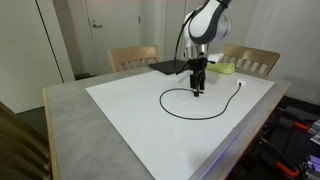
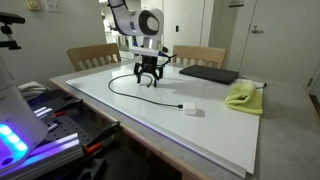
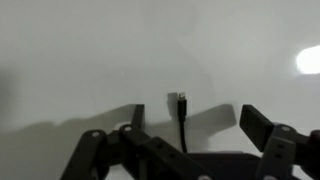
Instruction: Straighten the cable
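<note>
Black two-finger tool (image 3: 190,118) spread wide, gripping nothing. End of the thin black flexible cable (image 3: 182,112) flat on the white worktop (image 3: 90,50) straight below the tool, centred between the fingers (image 3: 255,120), touching neither in the wrist view.

In both exterior views, rest of the cord swinging out from under the tool in one big open loop, ending well off to one side at a small white plug (image 2: 190,109). Not straight yet; most of the job judged still open.

Risks from here:
- Regrasp miss: closing on air or scraping the worktop. Cause: very low-profile cord lying flat, little margin on descent height.
- Dragging this end with the plug end unanchored: whole loop sliding along, curve preserved. Cause: smooth surface, light cord.
- Spring-back into a curl after letting go. Cause: probable set in the cord.
- Snag near the plug end: flat black rectangular pad (image 2: 208,74) and crumpled yellow cloth (image 2: 243,96) beyond it, away from the tool.
</note>
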